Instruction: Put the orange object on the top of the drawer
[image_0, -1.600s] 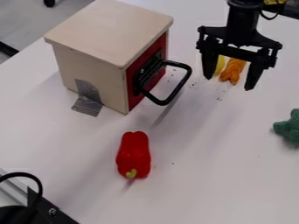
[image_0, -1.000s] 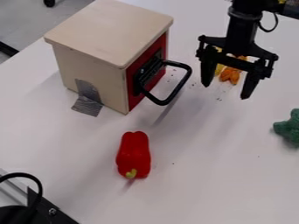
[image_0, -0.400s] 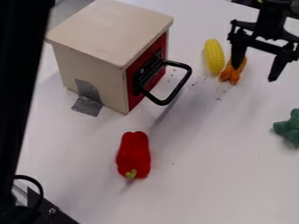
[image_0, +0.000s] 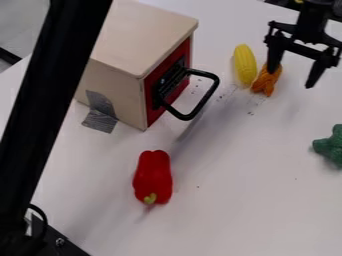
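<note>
Lumpy, soft-looking orange object is showing plain orange | long plastic-looking yellow corn cob, yellow in kernel rows | boxy wooden-looking drawer unit is pairing cream walls with a red front | looped black handle, black | glossy red bell pepper is wearing a yellow-green stem | dark specks are dotting the flat white table
</note>
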